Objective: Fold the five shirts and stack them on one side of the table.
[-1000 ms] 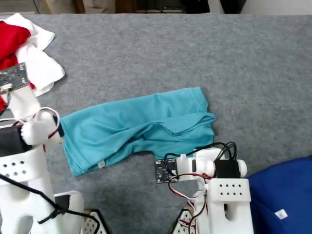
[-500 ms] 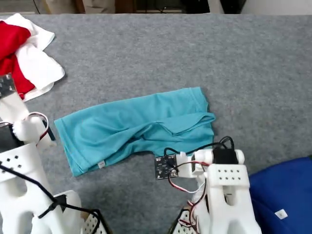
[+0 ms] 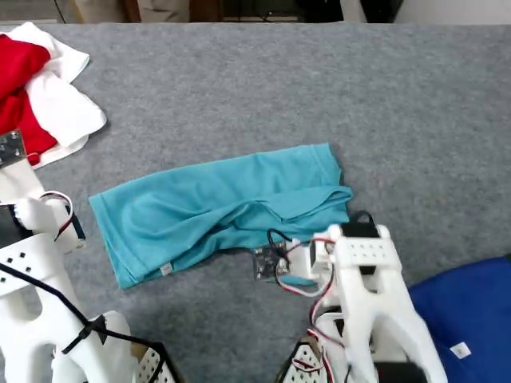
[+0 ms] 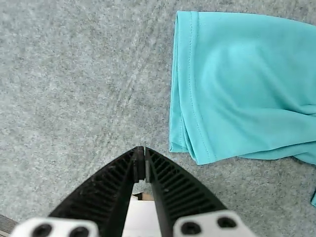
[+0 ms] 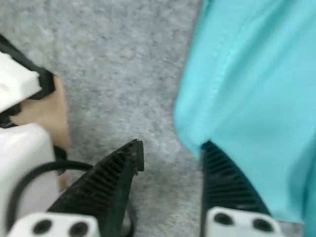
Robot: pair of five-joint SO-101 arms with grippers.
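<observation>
so far, judged early: nothing reads as a finished stack. the teal shirt (image 3: 223,207) lies mid-table (image 3: 399,120), doubled lengthwise and rumpled. the red shirt (image 3: 16,72) and white shirt (image 3: 68,112) are heaped at 10 o'clock. the blue shirt (image 3: 463,319) sits at 4 o'clock. count: four shirts, two arms. the left gripper (image 4: 140,158) is pinched closed on nothing, off the teal shirt's 9 o'clock end. the right gripper (image 5: 172,148) is about half open at its 6 o'clock hem.

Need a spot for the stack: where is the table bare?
Bare: the far strip of table beyond the teal shirt, from the red and white shirts to the right edge. Crowded: near edge, with left arm, right arm and blue shirt.
</observation>
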